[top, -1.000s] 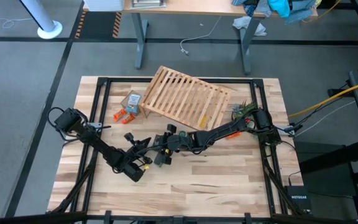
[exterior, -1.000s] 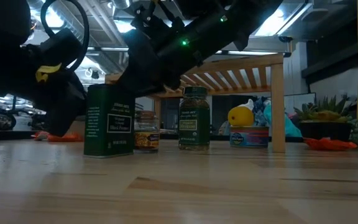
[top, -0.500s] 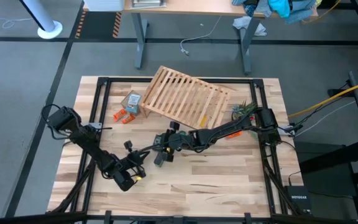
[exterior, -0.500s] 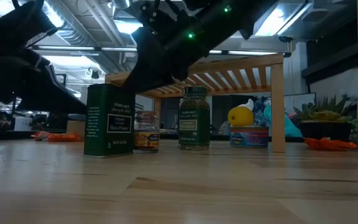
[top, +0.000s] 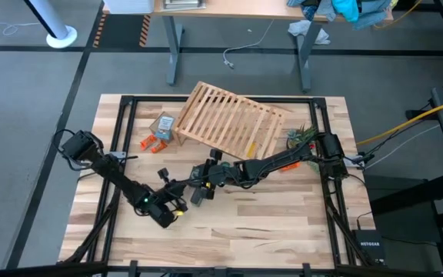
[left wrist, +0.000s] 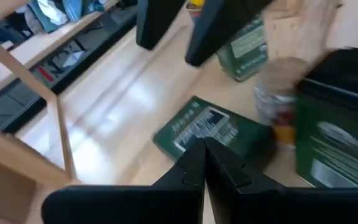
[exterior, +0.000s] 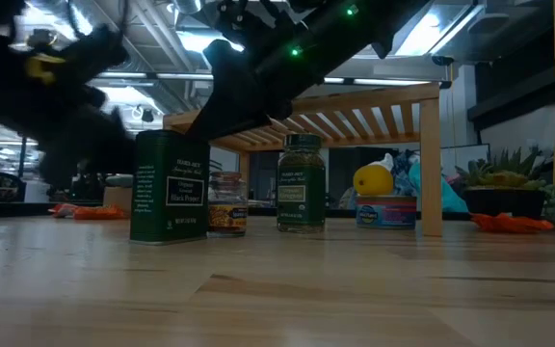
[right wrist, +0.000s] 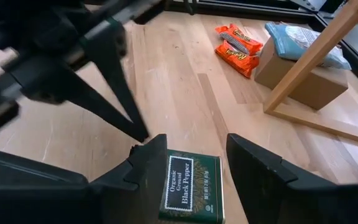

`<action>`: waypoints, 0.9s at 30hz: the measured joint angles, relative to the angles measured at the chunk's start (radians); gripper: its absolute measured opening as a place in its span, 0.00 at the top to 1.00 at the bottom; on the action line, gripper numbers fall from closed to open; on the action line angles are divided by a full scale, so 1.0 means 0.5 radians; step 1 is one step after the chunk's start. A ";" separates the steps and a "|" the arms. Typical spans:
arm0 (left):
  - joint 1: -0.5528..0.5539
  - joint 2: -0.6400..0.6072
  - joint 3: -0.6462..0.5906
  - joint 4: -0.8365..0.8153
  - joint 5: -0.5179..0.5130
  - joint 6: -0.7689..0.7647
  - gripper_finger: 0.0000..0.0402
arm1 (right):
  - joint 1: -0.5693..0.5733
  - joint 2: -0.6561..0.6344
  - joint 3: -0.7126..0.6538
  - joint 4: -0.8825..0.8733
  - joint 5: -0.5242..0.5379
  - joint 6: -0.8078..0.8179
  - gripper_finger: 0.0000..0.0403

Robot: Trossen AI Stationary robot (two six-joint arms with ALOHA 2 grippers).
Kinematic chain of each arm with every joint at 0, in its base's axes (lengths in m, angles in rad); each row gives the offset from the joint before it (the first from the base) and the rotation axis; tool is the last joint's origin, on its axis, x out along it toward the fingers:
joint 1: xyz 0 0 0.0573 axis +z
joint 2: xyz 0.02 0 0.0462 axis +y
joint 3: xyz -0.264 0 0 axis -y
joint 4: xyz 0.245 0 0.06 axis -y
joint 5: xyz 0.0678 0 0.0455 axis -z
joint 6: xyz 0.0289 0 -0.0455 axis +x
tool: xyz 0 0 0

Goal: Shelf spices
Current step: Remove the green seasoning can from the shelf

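A dark green squarish tin (right wrist: 190, 188) labelled black pepper lies flat on the table. My right gripper (right wrist: 194, 165) is open over it, one finger on either side, and I see no touch. A second dark tin (exterior: 169, 186) stands upright, with the tiny glass jar (exterior: 226, 203) and the green round jar (exterior: 301, 183) beside it. My left gripper (left wrist: 204, 155) is shut, its tips pointing toward the lying tin (left wrist: 207, 130) from the near-left side. The slatted shelf (top: 229, 119) stands at the far middle of the table.
A tan cardboard box (top: 163, 125) and orange pieces (top: 154, 142) lie left of the shelf. A small plant (top: 302, 135) sits at its right end. A flat can and a yellow fruit (exterior: 383, 198) rest under the shelf. Bare tabletop lies along the near edge (top: 268, 231).
My left gripper drew back toward the table's near-left corner, then swung back toward the jars, staying shut. The jars and the lying tin have not moved.
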State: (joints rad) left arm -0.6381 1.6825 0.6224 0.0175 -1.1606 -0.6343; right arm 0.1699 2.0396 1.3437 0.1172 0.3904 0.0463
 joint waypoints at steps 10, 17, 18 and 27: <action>0.293 0.000 -0.001 0.241 0.483 0.414 1.00 | -0.001 0.000 0.001 -0.004 -0.033 -0.002 0.57; 0.295 -0.005 0.000 0.207 0.581 0.397 1.00 | 0.000 0.000 0.002 -0.029 -0.034 -0.002 0.57; 0.286 -0.006 0.001 0.170 0.581 0.371 1.00 | 0.000 0.000 0.002 -0.029 -0.034 -0.002 0.57; 0.131 -0.011 0.003 -0.209 0.553 -0.015 1.00 | 0.002 0.000 0.002 -0.029 -0.082 0.000 0.57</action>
State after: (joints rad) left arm -0.5726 1.6772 0.6239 -0.0871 -0.8841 -0.6420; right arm 0.1707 2.0396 1.3445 0.1028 0.3496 0.0463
